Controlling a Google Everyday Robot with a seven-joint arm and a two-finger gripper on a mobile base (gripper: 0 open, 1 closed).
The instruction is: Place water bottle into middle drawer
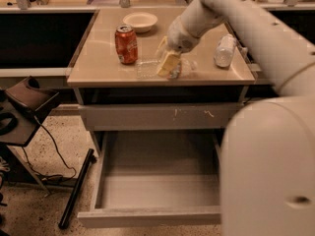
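Note:
The water bottle, clear and ribbed, lies on its side near the front edge of the tan counter. My gripper is down on the bottle's middle, reaching in from the upper right, and hides part of it. The middle drawer stands pulled out below the counter, and its grey inside holds nothing that I can see.
A red soda can stands left of the bottle. A white bowl sits behind it. A shorter whitish bottle lies at the counter's right. The scratched drawer front above is shut. A black stand and cables are at the left.

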